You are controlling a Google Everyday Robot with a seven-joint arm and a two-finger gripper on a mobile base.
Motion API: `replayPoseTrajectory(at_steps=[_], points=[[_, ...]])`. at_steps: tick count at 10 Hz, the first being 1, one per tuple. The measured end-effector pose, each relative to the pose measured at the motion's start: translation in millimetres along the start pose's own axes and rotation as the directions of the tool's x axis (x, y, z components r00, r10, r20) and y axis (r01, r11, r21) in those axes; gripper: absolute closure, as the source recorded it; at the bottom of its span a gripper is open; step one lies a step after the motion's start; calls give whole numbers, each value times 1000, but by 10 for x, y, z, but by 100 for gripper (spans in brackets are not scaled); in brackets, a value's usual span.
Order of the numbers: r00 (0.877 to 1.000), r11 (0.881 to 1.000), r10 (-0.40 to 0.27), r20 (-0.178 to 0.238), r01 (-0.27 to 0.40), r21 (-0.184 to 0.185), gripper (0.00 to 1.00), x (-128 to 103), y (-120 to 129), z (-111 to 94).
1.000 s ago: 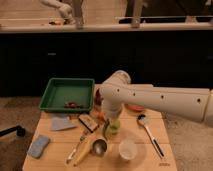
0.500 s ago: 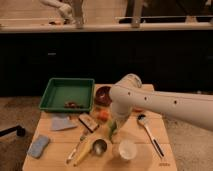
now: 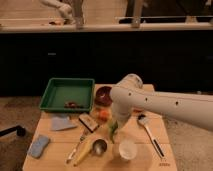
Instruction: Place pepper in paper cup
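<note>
Over the last second the arm has swung its bulky wrist rightward across the worktop. The gripper now hangs well above the middle of the worktop. The fingers are clenched. A slim dark green shape hangs straight down from them, and I take it for the pepper, grasped at its upper end. The wrist hides the contact itself, so the grip is a judgement.

The paper cup stands just below and slightly right of the fingers, near the pepper's lower tip but not under it. The steel cup sits below and left of the fingers, with the banana further left beside it. The green tray lies well up and left of them, and the spoon lies off to their right.

The pepper appears lifted and carried most of the way, so the transport looks nearly finished. What remains is a small shift to the right to bring the tip over the cup's mouth, then a release. The steel cup close by is the likely wrong target.
</note>
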State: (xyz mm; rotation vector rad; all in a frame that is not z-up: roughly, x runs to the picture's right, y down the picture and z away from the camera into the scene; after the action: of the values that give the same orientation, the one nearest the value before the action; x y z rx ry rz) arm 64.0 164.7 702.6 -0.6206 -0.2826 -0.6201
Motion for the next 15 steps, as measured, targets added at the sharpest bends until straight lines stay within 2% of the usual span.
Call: replayPoseTrajectory(at_steps=[3, 6, 12, 15], points=[[999, 1000, 7, -35, -7, 16, 100, 32, 6, -106], [998, 999, 19, -52, -18, 31, 100, 119, 92, -195], [998, 997, 58, -26, -56, 52, 100, 254, 381, -118], [998, 997, 56, -22, -55, 52, 100, 250, 387, -104]])
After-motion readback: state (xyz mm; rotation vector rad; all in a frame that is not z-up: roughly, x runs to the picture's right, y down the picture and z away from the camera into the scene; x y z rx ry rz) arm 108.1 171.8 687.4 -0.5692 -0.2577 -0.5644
